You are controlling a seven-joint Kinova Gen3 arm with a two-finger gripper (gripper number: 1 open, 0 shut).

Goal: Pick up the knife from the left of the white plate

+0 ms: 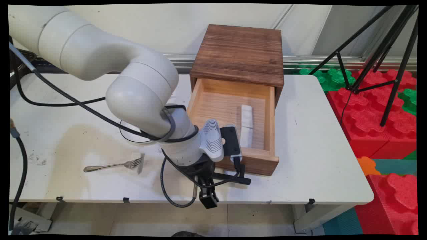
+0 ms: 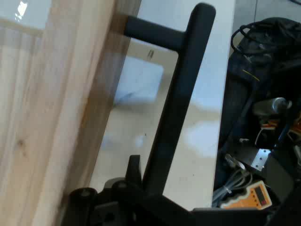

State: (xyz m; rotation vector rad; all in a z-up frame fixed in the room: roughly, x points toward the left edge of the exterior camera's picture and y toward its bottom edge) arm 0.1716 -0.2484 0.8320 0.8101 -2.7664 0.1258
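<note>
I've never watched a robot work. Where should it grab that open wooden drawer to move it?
Probably by the black bar handle on the drawer's front, coming from the table's near side. The bar stands off the front panel on posts, leaving room for a finger behind it.

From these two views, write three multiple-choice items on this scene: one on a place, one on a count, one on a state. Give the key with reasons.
1. Where does the fork lie?
A. In the drawer
B. On the table, left of the gripper
C. On top of the wooden box

2. How many forks show on the table?
A. One
B. Two
C. Three

3. What state is the drawer of the wooden box in?
A. Pushed shut
B. Taken out and set on the table
C. Pulled open

Key: B, the fork rests on the white tabletop left of the gripper. A, only a single fork is visible. C, the drawer sticks out from the box with its inside showing, and its black handle faces the gripper.
</note>
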